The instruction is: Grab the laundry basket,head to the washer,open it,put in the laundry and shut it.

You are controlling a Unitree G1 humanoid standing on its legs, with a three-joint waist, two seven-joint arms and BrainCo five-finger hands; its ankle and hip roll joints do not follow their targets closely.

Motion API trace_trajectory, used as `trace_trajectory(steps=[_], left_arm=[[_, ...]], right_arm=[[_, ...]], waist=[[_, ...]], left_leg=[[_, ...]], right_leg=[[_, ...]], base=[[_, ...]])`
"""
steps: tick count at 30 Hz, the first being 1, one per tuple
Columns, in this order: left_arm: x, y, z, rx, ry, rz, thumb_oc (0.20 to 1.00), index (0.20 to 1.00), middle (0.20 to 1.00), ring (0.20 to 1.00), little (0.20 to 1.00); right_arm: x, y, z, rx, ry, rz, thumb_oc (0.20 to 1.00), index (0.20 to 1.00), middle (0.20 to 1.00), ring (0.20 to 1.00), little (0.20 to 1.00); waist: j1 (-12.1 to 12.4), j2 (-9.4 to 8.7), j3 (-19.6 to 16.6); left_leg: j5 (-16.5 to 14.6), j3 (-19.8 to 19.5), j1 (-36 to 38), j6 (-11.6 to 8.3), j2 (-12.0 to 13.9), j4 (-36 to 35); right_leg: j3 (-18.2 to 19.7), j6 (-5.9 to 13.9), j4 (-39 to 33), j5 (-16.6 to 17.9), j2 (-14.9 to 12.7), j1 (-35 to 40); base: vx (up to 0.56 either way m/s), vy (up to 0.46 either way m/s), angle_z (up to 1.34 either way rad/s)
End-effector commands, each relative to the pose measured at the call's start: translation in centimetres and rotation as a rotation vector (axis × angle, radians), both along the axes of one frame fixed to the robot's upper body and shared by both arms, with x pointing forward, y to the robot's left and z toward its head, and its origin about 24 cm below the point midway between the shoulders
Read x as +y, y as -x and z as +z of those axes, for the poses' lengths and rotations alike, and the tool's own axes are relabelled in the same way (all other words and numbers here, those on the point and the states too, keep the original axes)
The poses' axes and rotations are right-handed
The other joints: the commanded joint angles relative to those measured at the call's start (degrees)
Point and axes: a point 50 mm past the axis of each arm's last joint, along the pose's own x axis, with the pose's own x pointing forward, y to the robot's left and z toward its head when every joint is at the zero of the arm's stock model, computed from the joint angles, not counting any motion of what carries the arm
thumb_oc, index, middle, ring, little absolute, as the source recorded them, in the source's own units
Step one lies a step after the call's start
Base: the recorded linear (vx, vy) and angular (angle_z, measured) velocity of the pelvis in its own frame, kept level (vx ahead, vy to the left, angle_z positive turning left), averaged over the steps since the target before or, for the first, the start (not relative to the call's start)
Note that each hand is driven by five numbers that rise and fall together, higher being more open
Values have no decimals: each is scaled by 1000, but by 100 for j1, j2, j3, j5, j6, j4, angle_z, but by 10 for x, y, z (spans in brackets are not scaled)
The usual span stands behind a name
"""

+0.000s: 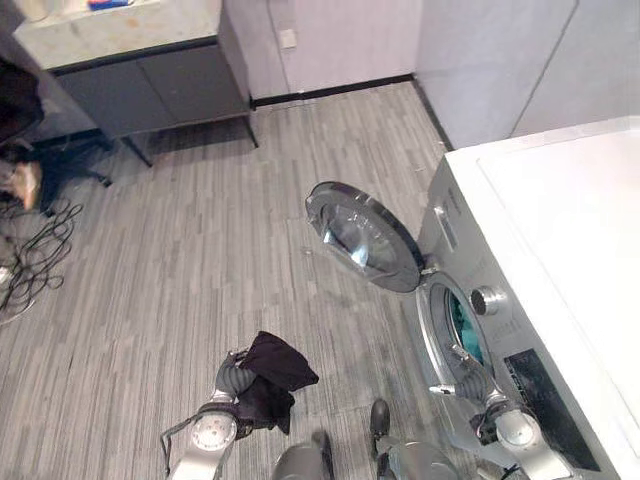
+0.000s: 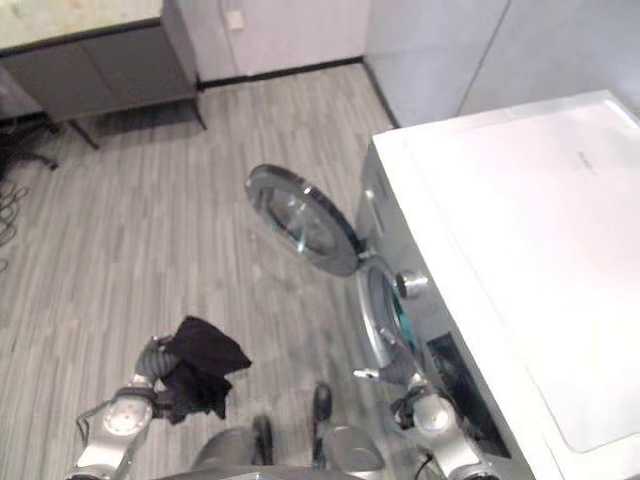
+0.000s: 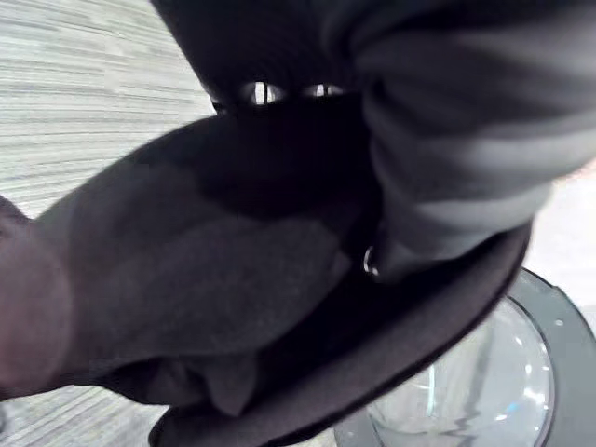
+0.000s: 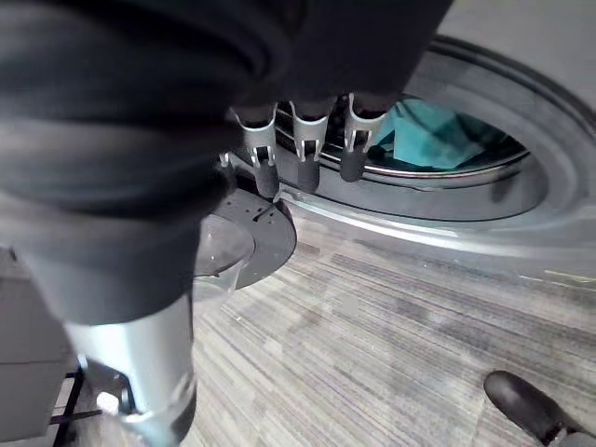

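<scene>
Holding a dark garment (image 1: pixel 272 380), the left hand (image 1: pixel 236 375) has the washer's open drum (image 1: pixel 462 325) at three o'clock; right hand (image 4: pixel 303 149), fingers straight, is nearer.

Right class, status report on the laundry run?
Left hand shut on black garment. Right hand open by washer opening. Washer door open, teal laundry inside.

A laundry corner in a plain indoor room, seen from above. A white front-loading washing machine (image 1: pixel 560 260) stands on grey wood-look plank flooring (image 1: pixel 190 260), its round door (image 1: pixel 362 236) swung open. Well apart from the washer, a dark cabinet (image 1: pixel 150 85) with a pale countertop sits against white walls (image 1: pixel 340 40).
</scene>
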Motion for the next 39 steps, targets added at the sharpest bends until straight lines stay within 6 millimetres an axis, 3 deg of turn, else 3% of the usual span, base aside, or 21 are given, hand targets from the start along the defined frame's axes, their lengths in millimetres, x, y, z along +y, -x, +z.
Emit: trace_trajectory(steps=[1,3,5,13,14,15,16,17,19,20,21,23,25,27,31,32,33,35,36,38,39], left_arm=[[14,-6,23,-117,-51,1,200,200,200,200,200],[12,-7,24,-126,-41,2,200,200,200,200,200],[9,-7,23,-121,-36,-14,200,200,200,200,200],[14,-11,26,-102,-110,-83,200,200,200,200,200],[19,-13,31,-120,-129,-71,200,200,200,200,200],[19,-13,31,-121,-129,-71,200,200,200,200,200],[21,-13,32,-123,-134,-65,200,200,200,200,200],[24,-13,34,-127,-134,-50,200,200,200,200,200],[26,-8,29,-104,-129,-35,200,200,200,200,200],[26,-8,29,-106,-129,-36,200,200,200,200,200],[29,-4,27,-91,-127,-22,200,200,200,200,200],[27,-2,24,-77,-119,-29,200,200,200,200,200],[21,1,18,-52,-102,-54,200,200,200,200,200],[19,1,16,-46,-96,-59,200,200,200,200,200],[15,3,12,-25,-82,-73,200,200,200,200,200],[11,2,9,-23,-63,-58,200,200,200,200,200],[11,2,9,-23,-63,-58,200,200,200,200,200],[10,-1,8,-27,-56,-48,200,200,200,200,200],[10,-1,8,-28,-57,-48,200,200,200,200,200],[6,-4,10,-41,-46,-49,200,200,200,200,200],[6,-5,10,-42,-46,-49,200,200,200,200,200]], right_arm=[[-39,-28,30,-137,113,-50,1000,1000,1000,1000,1000],[-37,-29,30,-139,114,-45,1000,1000,1000,1000,1000],[-37,-28,29,-133,121,-40,1000,1000,1000,1000,1000],[-30,-23,17,-81,106,-35,1000,1000,1000,1000,1000],[-24,-29,20,-100,97,-18,1000,1000,1000,1000,1000],[-24,-30,20,-101,96,-18,1000,1000,1000,1000,1000],[-20,-32,21,-107,88,-8,1000,1000,1000,1000,1000],[-16,-35,23,-121,83,7,1000,1000,1000,1000,1000],[-15,-36,23,-119,92,21,1000,1000,1000,1000,1000],[-15,-36,23,-120,92,21,1000,1000,1000,1000,1000],[-15,-39,25,-128,104,27,1000,1000,1000,1000,1000],[-17,-37,23,-119,110,21,1000,1000,1000,1000,1000],[-24,-31,21,-103,121,-3,1000,1000,1000,1000,1000],[-29,-29,21,-100,130,-18,1000,1000,1000,1000,1000],[-38,-24,20,-91,144,-48,1000,1000,1000,1000,1000],[-46,-24,20,-81,155,-80,1000,1000,1000,1000,1000],[-46,-24,20,-81,155,-80,1000,1000,1000,1000,1000],[-51,-24,20,-85,155,-106,1000,1000,1000,1000,1000],[-51,-25,21,-86,154,-107,1000,1000,1000,1000,1000],[-57,-23,18,-76,169,-132,1000,1000,1000,1000,1000],[-57,-23,18,-77,169,-132,1000,1000,1000,1000,1000]], waist=[[332,-105,20],[407,-82,37],[398,-52,-33],[206,-99,-245],[287,-98,-186],[297,-96,-197],[342,-83,-186],[441,-29,-174],[494,22,-195],[498,16,-172],[553,21,-238],[512,11,-231],[336,-46,-264],[291,-50,-281],[194,-55,-269],[290,-72,-166],[287,-77,-171],[365,-127,-133],[358,-139,-146],[460,-68,-62],[451,-73,-77]], left_leg=[[781,-645,-59,2,-96,-435],[959,-1154,-183,-37,-140,-608],[865,-1329,-95,-16,-161,-672],[517,-483,399,332,-132,-676],[420,-68,560,356,-44,-780],[439,-59,544,354,-37,-791],[432,111,628,347,8,-862],[397,478,836,326,104,-984],[275,765,1072,281,154,-1072],[387,840,1010,318,152,-1055],[207,1106,1205,294,193,-1121],[180,1186,1268,294,205,-1097],[3,1307,1308,290,148,-885],[-84,1369,1274,238,174,-664],[-191,1405,1122,127,428,239],[172,929,718,64,467,872],[181,928,716,66,460,860],[40,246,404,81,264,453],[75,245,392,87,247,423],[378,-494,225,-5,80,-150],[412,-501,207,-2,71,-175]], right_leg=[[121,831,551,-871,-147,106],[439,837,662,-966,-69,172],[703,852,763,-1082,-31,216],[1291,1098,1248,-1070,-275,26],[787,1208,1423,-963,-429,-226],[797,1207,1412,-941,-423,-245],[312,1239,1480,-916,-556,-313],[-849,1167,1624,-973,-869,-340],[-1691,1133,1693,-1106,-1010,-332],[-1770,1075,1663,-993,-1029,-368],[-2381,1113,1684,-1071,-1150,-333],[-2375,1108,1665,-1068,-1114,-354],[-1908,1138,1177,-978,-905,-269],[-1815,1130,1016,-928,-867,-210],[-1523,983,732,-931,-686,-6],[-1255,807,573,-911,-512,124],[-1257,808,571,-909,-518,119],[-931,878,575,-939,-572,182],[-936,879,572,-928,-586,161],[-626,915,637,-1005,-504,210],[-634,916,633,-991,-511,186]], base=[[238,125,-134],[224,153,-132],[217,202,-76],[142,257,-95],[-40,105,-118],[-37,138,-188],[-12,131,-173],[-8,180,-155],[48,136,-96],[125,77,-173],[36,44,-165],[103,-11,-89],[115,-97,-73],[91,-92,-18],[86,-75,-50],[-10,-22,-84],[52,38,-102],[111,107,-89],[85,77,-53],[95,114,-34],[78,133,-36]])
